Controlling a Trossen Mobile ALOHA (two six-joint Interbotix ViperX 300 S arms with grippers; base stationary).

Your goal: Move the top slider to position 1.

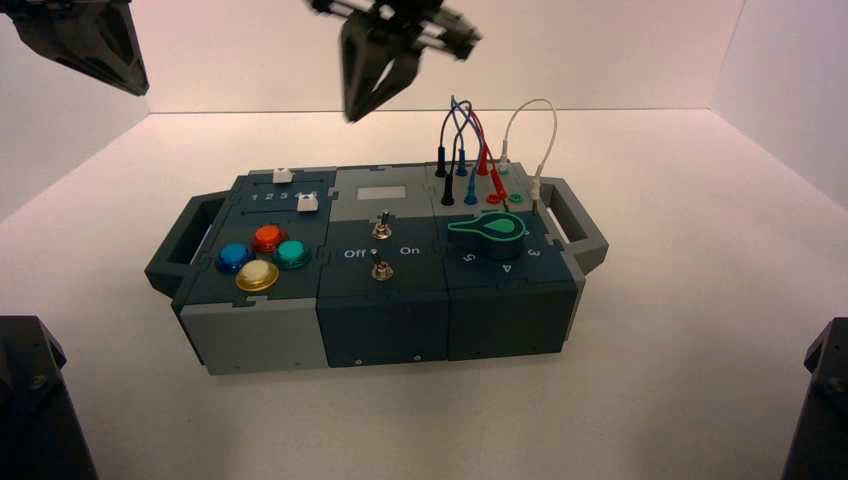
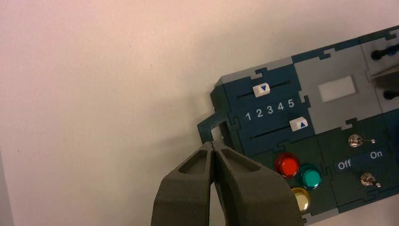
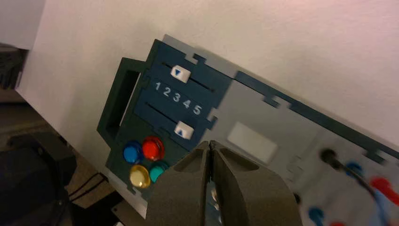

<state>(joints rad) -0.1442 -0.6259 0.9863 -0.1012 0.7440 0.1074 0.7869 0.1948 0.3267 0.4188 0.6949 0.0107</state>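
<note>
The top slider point(image 2: 261, 89) is a small white knob with a blue triangle, sitting in its track about over the 2, right of position 1 point(image 2: 248, 116). The right wrist view shows the same top slider point(image 3: 180, 73) and position 1 point(image 3: 158, 86). In the high view the top slider point(image 1: 282, 176) sits at the box's back left. My right gripper point(image 1: 355, 112) hangs shut in the air above and behind the box, its tip point(image 3: 209, 143) over the grey panel. My left gripper point(image 1: 138, 88) is shut, high at the far left, off the box's left handle point(image 2: 213, 146).
A second white slider point(image 2: 299, 124) stands near the 5. Red point(image 2: 287, 165), teal, yellow and blue buttons sit in front of the sliders. Two toggle switches point(image 1: 381, 229), a green knob point(image 1: 487, 228) and plugged wires point(image 1: 470, 150) fill the box's middle and right.
</note>
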